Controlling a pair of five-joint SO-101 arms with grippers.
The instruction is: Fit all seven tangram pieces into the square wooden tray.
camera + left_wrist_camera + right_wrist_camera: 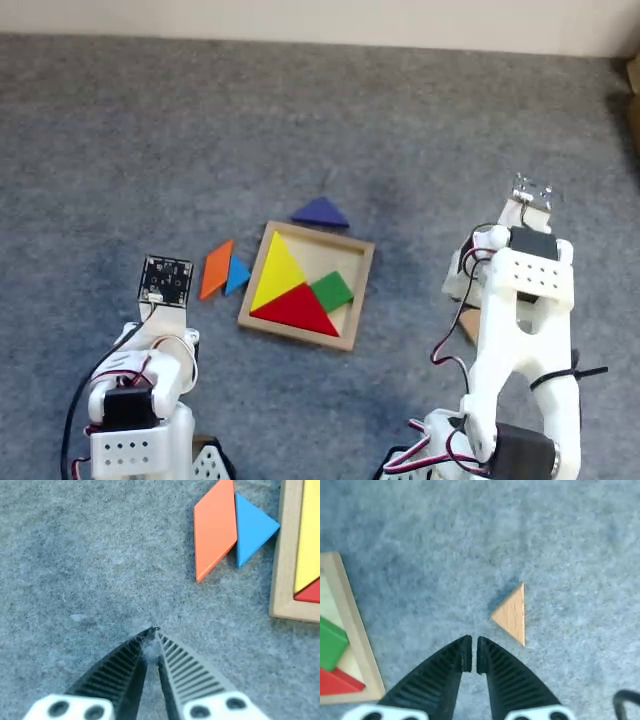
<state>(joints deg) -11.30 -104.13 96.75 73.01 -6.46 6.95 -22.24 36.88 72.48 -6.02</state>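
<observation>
The square wooden tray (364,295) lies mid-table and holds a yellow triangle (278,270), a red triangle (298,308) and a green square (331,291). To its left on the carpet, an orange parallelogram (215,268) touches a small blue triangle (237,274). A dark blue triangle (321,212) lies just beyond the tray. A plain wood triangle (512,614) rests on the carpet just ahead of my right gripper (471,652), which is shut and empty. My left gripper (155,630) is shut too, low over bare carpet, short of the orange parallelogram (215,527) and blue triangle (252,527).
Grey carpet covers the whole table. The left arm's base stands at the near left and the right arm's base at the near right, with cables (450,330) hanging beside the right arm. The tray rim (285,555) edges the left wrist view.
</observation>
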